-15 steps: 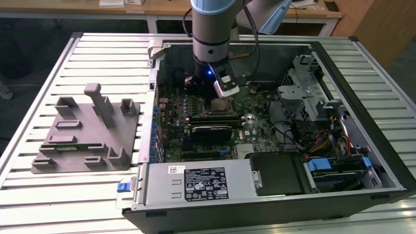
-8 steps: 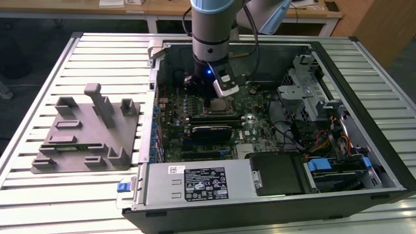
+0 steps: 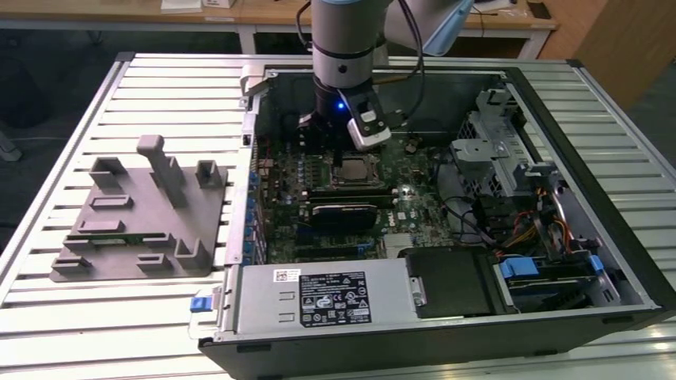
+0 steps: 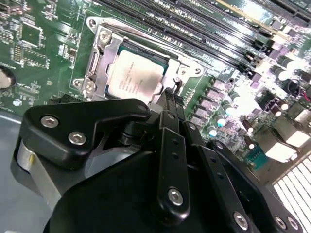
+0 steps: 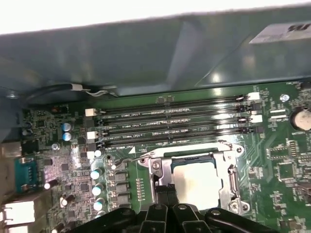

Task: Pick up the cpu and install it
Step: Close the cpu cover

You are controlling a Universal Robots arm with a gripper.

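Slatted metal table (image 3: 158, 87) carries an open computer case (image 3: 591, 261) in the exterior view. A grey plastic fixture (image 3: 142, 214) lies beside the case, on the exterior view's left. The arm (image 3: 347, 55) reaches down into the case over the green board (image 3: 423, 206). The cpu (image 3: 354, 168) sits in its socket on this board, just under the end of the arm.

In the second wrist view, the gripper (image 4: 170, 97) hangs close over the edge of the metal socket frame (image 4: 97, 58). Its jaws are pressed together and hold nothing. The cpu (image 4: 133, 77) lies flat inside the frame, with the pale top upward.

In the first wrist view, the gripper (image 5: 166, 193) is at the frame's border, touching no part of the cpu (image 5: 197, 179). Four long black slots (image 5: 170, 121) run beside the socket.
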